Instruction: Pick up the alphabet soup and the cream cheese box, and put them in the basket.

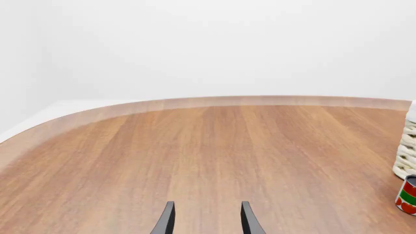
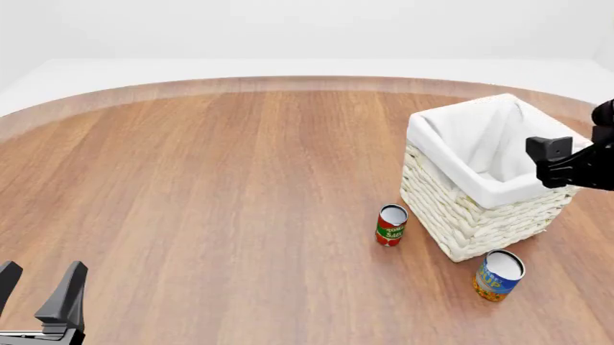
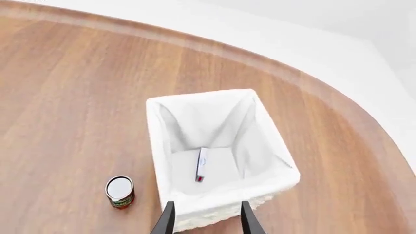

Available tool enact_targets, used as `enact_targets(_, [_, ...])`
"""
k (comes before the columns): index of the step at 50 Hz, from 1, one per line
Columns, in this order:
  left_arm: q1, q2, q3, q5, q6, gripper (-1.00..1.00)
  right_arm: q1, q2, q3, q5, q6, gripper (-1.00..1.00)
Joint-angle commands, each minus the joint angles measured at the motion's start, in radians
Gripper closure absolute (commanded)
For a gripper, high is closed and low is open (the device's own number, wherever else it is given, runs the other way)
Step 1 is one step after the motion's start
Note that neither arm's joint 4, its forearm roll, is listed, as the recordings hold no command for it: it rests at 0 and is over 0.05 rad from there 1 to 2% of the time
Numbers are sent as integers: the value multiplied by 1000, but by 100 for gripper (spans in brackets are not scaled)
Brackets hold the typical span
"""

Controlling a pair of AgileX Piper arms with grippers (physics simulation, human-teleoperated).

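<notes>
In the left wrist view, the left gripper [image 1: 206, 219] holds its fingers apart and empty over the bare wooden desk [image 1: 195, 156]. In the front view, the blue-and-yellow alphabet soup can [image 2: 498, 274] stands just outside the cream woven wicker basket [image 2: 461, 215], not yet collected. In the right wrist view, the right gripper [image 3: 206, 219] hangs spread and empty above the basket, where the flat pale-blue cream cheese box [image 3: 202, 165] already lies.

red and green can [image 2: 390, 226], label lettering too blurred to read

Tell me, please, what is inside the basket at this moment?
In the right wrist view, the cream cheese box stands on edge on the white liner at the bottom of the basket. Nothing else shows inside. The near wall hides the floor strip just behind it.
</notes>
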Motion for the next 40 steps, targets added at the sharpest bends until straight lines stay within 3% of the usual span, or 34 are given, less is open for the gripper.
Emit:
enact_targets(1, [0, 0, 0, 0, 0, -100, -11, -92, 50, 44, 5, -100])
enact_targets(40, [0, 0, 0, 0, 0, -100, 0, -291, 136, 188, 23, -100])
